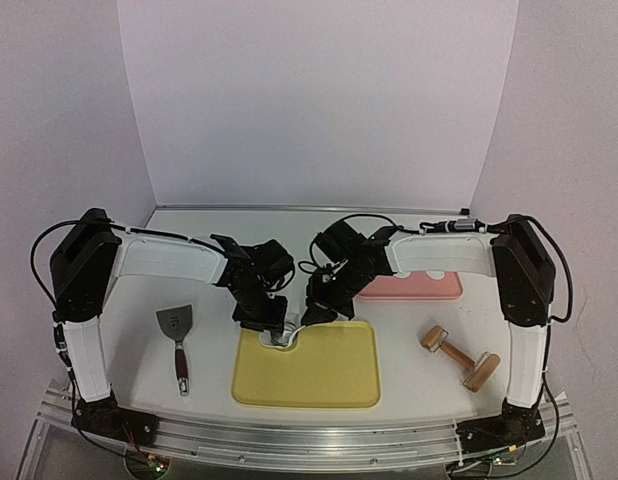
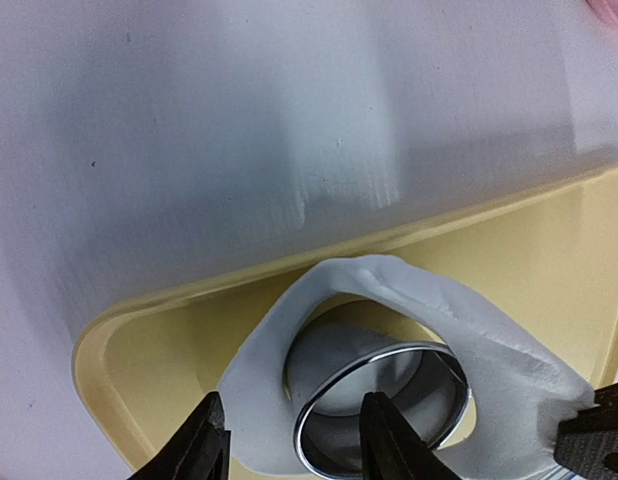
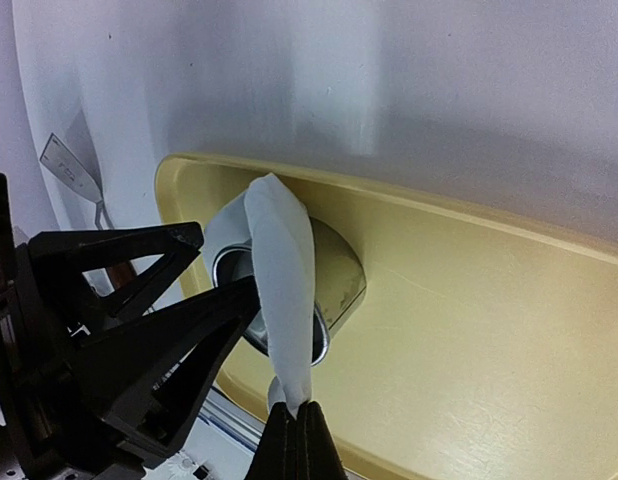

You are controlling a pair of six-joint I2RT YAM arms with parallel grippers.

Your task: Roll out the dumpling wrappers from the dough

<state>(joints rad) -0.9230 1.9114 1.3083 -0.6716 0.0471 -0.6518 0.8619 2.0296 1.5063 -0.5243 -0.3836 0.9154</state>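
One yellow tray (image 1: pixel 329 382); one pink tray (image 1: pixel 431 288); one scraper (image 1: pixel 177 338); one roller (image 1: pixel 459 357); one cutter (image 2: pixel 334 375); one dough piece (image 2: pixel 489 340).

Seen from above, the two arms crowd over the yellow tray's (image 1: pixel 329 372) far left corner and hide most of what lies there. In the left wrist view, the bottom edge cuts off the ring cutter's (image 2: pixel 379 400) near rim, and the dough (image 2: pixel 489 320) loop covers part of its wall. The dough's lower end vanishes between the right gripper's (image 3: pixel 297 440) pressed-together fingers. The pink tray (image 1: pixel 429 288) sits half hidden behind the right arm.
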